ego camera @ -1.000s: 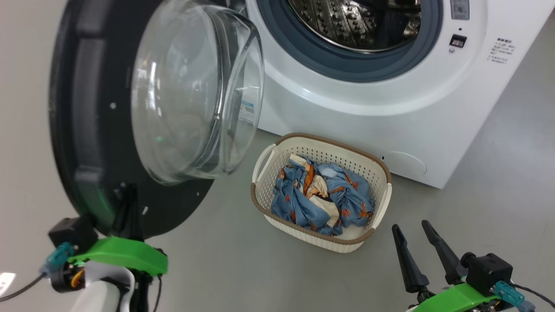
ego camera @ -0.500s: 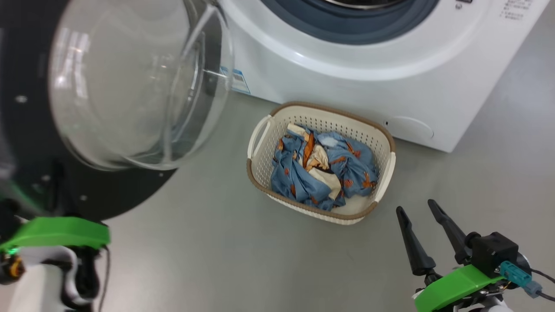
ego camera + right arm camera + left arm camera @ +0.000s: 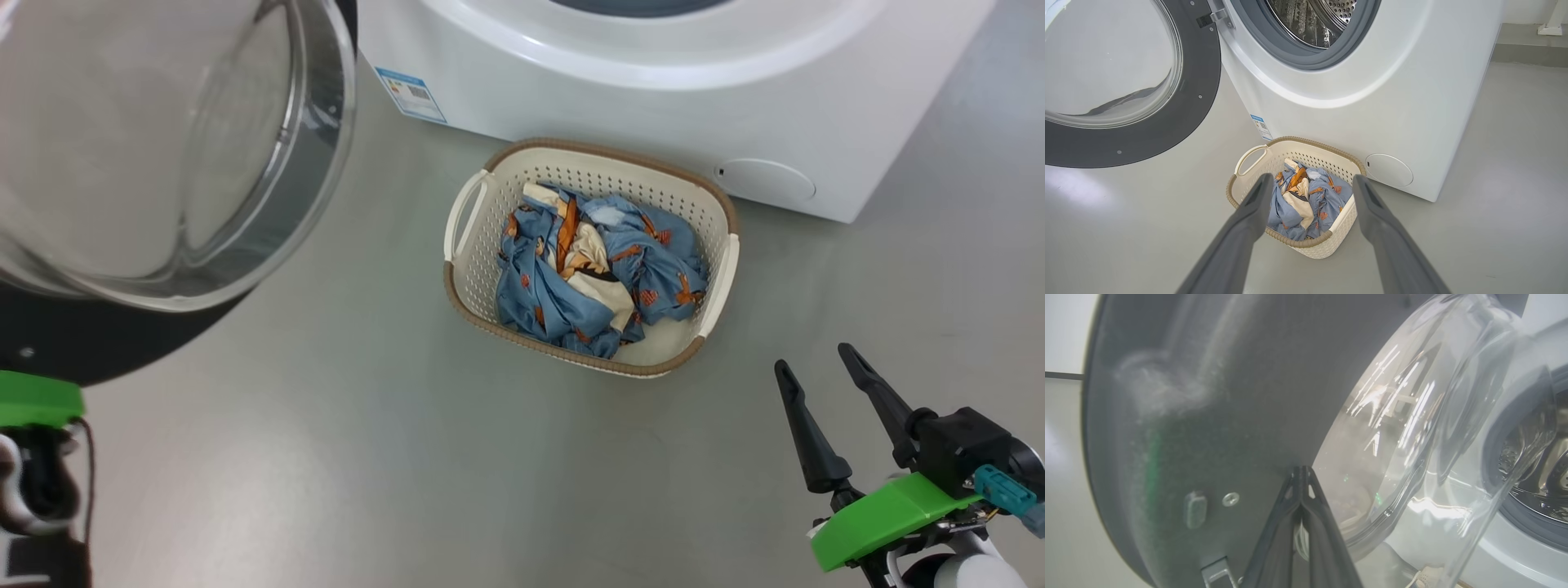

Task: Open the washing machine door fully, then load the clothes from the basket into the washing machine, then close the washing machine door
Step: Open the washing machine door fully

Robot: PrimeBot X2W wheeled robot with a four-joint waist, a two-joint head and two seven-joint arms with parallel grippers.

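Left gripper (image 3: 1301, 475): fingers pressed together, tips seemingly against the dark inner face of the washing machine door (image 3: 1208, 396), just beside the glass bowl (image 3: 1412, 416). I'd push low and steady along the swing and keep the tips off the glass. Right gripper (image 3: 814, 361): jaws spread, empty, over the floor (image 3: 367, 457) near the basket (image 3: 592, 175), clothes (image 3: 571, 278) heaped inside. I'd drop straight onto the heap's middle. Beyond, the washing machine (image 3: 653, 106) stands just behind the basket, its drum (image 3: 1310, 20) mouth unobstructed.
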